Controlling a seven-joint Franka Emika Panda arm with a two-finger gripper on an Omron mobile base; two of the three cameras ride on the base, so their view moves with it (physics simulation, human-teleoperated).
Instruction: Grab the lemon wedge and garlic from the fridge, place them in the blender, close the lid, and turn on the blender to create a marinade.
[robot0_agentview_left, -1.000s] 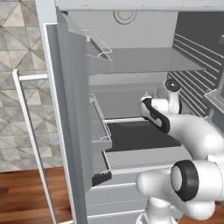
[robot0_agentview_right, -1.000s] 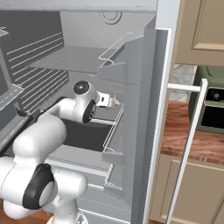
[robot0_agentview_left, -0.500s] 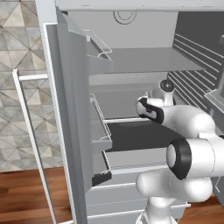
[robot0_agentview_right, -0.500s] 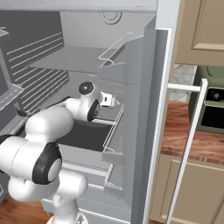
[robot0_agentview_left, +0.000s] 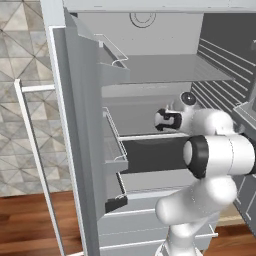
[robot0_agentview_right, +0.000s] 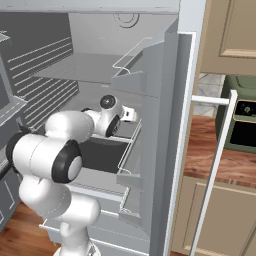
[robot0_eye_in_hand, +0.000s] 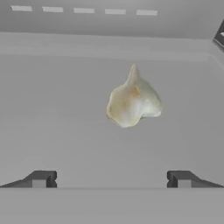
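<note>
Fridge (robot0_agentview_left: 80, 125): standing open, arm reaching inside.
Shelf (robot0_eye_in_hand: 57, 113): carrying the garlic (robot0_eye_in_hand: 132, 101).
Gripper (robot0_eye_in_hand: 111, 178): fingers spread wide, hovering just short of the garlic, gripping nothing.

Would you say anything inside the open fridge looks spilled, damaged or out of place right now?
Nothing stands out. The garlic lies whole on a clean grey fridge shelf, ahead of the open gripper, and the door racks sit straight.
</note>
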